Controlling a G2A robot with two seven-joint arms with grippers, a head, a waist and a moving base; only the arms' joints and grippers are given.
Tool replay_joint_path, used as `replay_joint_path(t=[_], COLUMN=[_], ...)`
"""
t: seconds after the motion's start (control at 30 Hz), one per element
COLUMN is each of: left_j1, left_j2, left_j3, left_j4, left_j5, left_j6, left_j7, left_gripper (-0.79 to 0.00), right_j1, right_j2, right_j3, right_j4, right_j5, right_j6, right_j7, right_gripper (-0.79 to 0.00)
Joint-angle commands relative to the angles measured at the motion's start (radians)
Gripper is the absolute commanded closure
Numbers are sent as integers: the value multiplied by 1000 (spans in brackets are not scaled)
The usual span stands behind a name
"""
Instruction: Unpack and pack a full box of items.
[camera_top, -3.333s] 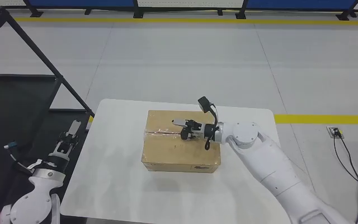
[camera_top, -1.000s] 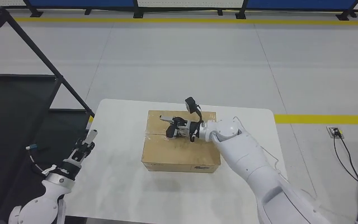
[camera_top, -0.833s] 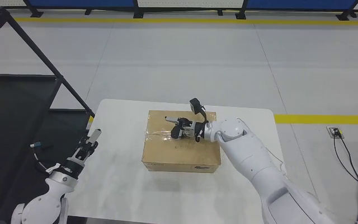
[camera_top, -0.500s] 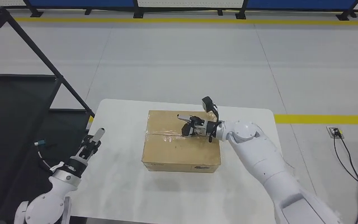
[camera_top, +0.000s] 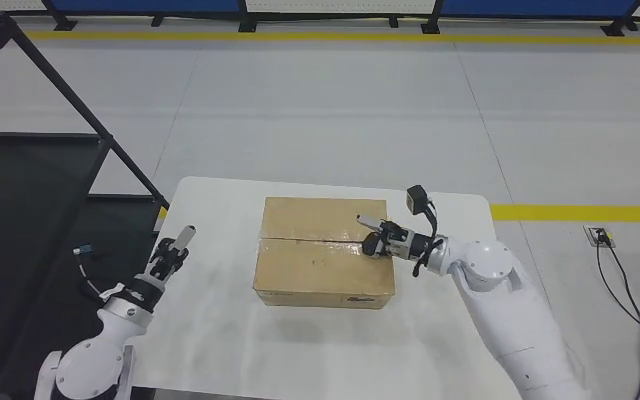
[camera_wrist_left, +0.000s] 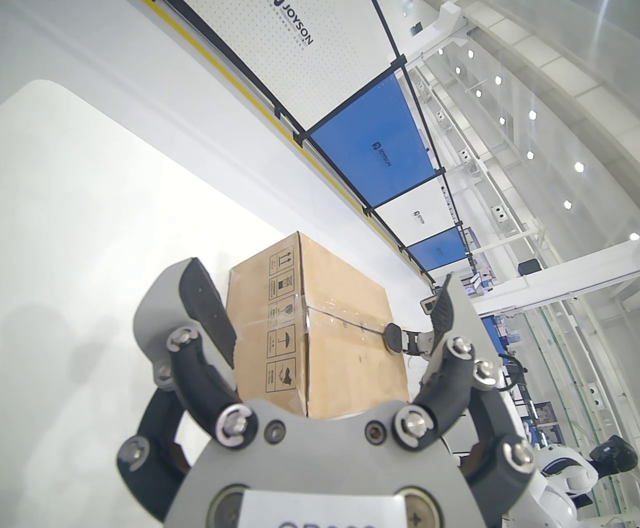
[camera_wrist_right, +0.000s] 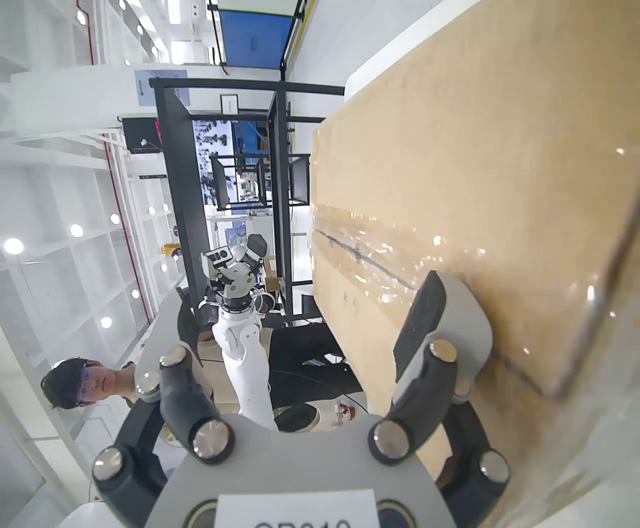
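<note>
The white table (camera_top: 220, 310) bears a closed, taped cardboard box (camera_top: 320, 255) at its middle, nearer the far edge. The right gripper (camera_top: 372, 234), jaws spread, is at the box's right top edge. The left gripper (camera_top: 178, 243), jaws also spread, hovers at the table's left edge.

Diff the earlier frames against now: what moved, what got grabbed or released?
The right hand drew back along the taped seam from the middle of the box to the box's edge on its own side. The left hand came in from beside the table to over its edge, nearer the box. Nothing grasped or released; both hands open. The box stayed put, closed and taped.
</note>
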Motion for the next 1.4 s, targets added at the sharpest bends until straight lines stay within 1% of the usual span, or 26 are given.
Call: replay_joint_path(t=[0.0, 0.1, 0.2, 0.43, 0.57, 0.8, 0.87, 0.97, 1.37], left_j1=[-5, -14, -19, -20, -18, -19, -22, -25, -31], left_j2=[2, 4, 6, 13, 16, 20, 22, 23, 31], left_j3=[5, 9, 10, 1, 1, 6, 10, 17, 30], left_j4=[6, 14, 18, 26, 29, 30, 32, 33, 36], left_j5=[1, -1, -4, -11, -15, -16, -14, -12, -8], left_j6=[-1, -3, -4, -5, -2, 2, 3, 6, 10], left_j7=[-2, -3, -5, -5, -2, 1, 1, 1, 6], left_gripper=[-785, -785, -785, -785, -785, -785, -785, -785, -785], right_j1=[-63, -110, -129, -88, -66, -65, -67, -67, -31], right_j2=[11, 20, 21, 14, 11, 14, 16, 16, 9], right_j3=[42, 74, 88, 55, 53, 64, 63, 65, 28], right_j4=[-92, -153, -158, -75, -25, -4, 4, 14, 105], right_j5=[-15, -60, -39, -54, -35, -10, -13, 1, 27], right_j6=[24, 51, 43, 59, 41, 23, 50, 54, 38], right_j7=[-20, -98, -142, -206, -234, -223, -209, -207, -199], right_gripper=[-785, -785, -785, -785, -785, -785, -785, -785, -785])
